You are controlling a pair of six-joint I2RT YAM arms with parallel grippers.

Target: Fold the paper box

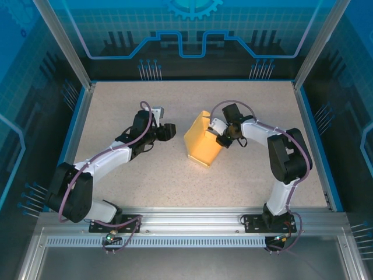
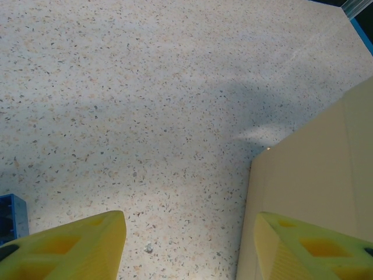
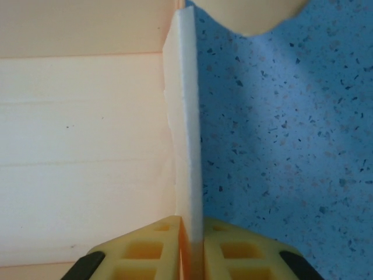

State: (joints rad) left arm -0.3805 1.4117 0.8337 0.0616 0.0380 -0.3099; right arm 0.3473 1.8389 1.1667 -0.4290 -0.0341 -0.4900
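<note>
Found the paper box [image 1: 203, 143] standing partly folded near the middle of the worktop [image 1: 245, 181], pale yellow, its lower end on the surface and one flap raised toward the far side. Saw it from the right wrist [image 3: 87, 146] as broad pale panels on the left, with one thin wall seen edge-on running up the middle of the view. Noted that wall between the yellow fingers [image 3: 145, 251] of the right end effector [image 3: 191, 236], still closing on the cardboard. Placed the same end effector [image 1: 219, 133], from above, at the box's upper right edge.

Traced the right arm from its base at the near edge up to a sharply bent elbow on the right, then leftward along the forearm to the box, wrist turned inward. Traced the left arm from its base low on the left, forearm stretched up and to the right, ending in the left end effector [image 1: 169, 131] just left of the box, apart from it and aimed at it. Saw its yellow fingers [image 2: 76, 248] spread wide, released, with bare speckled worktop [image 2: 145, 87] between them and a box panel [image 2: 315, 175] rising behind the right-hand finger. Could not judge contact between that finger and the cardboard.

Made out a gear outline [image 1: 195, 7] in blue lines on the lit back panel beyond the worktop's far edge.
</note>
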